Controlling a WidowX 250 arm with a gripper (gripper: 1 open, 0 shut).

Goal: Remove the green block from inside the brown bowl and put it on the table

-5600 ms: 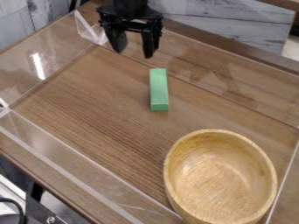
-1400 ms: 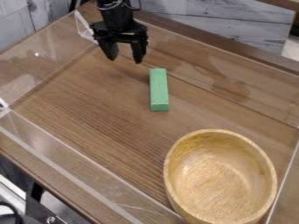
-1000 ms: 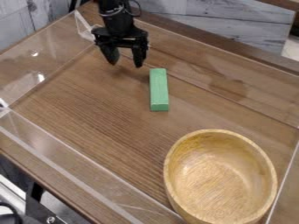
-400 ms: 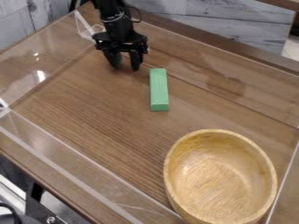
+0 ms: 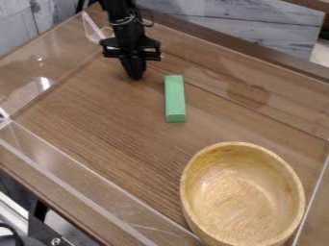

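The green block (image 5: 175,99) lies flat on the table (image 5: 103,135), a little past its middle. It is outside the brown bowl (image 5: 241,198), which stands at the near right with nothing showing inside. My gripper (image 5: 135,74) points straight down at the far left of the table, up and to the left of the block and apart from it. Its black fingers are pressed together with nothing between them, tips at or just above the tabletop.
Low clear acrylic walls (image 5: 58,58) run along the table's edges, one just left of and behind the gripper. A pale wood-plank-patterned wall (image 5: 257,24) lies beyond the far edge.
The gripper's fingers, spread wide in the earlier frames, have closed together on nothing. It has sunk slightly at the same spot. Block and bowl have not moved.
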